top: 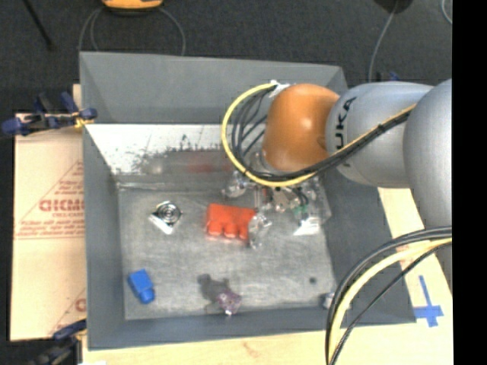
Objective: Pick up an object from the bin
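Bin [103,242]: a grey metal box with five small things lying apart on its floor
Red block [228,223]: lies flat near the middle of the bin floor
Red block's long side: runs left to right across the picture, and the right end sits a bit lower
Claw [260,217]: low in the bin, just beside the red block's right end, under the round orange cover [297,128]
Claw state: I cannot tell if it is apart or together
Silver shiny thing [166,215]: left of the red block, near it but not touching
Blue block [141,285]: well away, down and to the left of the red block
Purple and grey thing [221,295]: below the red block, close to the bin's front wall
White and green thing [306,223]: right of the red block, on the far side of the claw
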Controlling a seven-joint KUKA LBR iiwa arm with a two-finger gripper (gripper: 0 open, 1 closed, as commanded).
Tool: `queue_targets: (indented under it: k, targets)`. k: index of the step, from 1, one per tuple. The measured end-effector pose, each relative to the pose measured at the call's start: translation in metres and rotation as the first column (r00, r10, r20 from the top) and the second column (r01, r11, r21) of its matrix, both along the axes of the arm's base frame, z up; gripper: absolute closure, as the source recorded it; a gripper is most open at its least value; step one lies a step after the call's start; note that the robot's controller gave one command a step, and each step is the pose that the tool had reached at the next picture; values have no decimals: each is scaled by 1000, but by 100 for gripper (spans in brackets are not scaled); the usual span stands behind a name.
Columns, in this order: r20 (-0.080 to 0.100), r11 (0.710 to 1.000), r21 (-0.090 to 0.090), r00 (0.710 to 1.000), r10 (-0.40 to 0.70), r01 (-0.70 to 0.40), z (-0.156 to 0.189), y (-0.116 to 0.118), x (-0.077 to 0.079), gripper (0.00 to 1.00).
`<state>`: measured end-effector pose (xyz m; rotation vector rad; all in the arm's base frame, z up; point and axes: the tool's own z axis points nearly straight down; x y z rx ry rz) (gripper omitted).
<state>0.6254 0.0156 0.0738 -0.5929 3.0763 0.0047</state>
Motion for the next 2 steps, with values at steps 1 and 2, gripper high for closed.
queue_targets:
  k: [1, 2]
  targets:
    - [9, 1000, 0, 1000, -1, 1, 4, 1, 2, 100]
    - [5, 999, -8, 999, 49, -49, 162, -49, -12, 100]
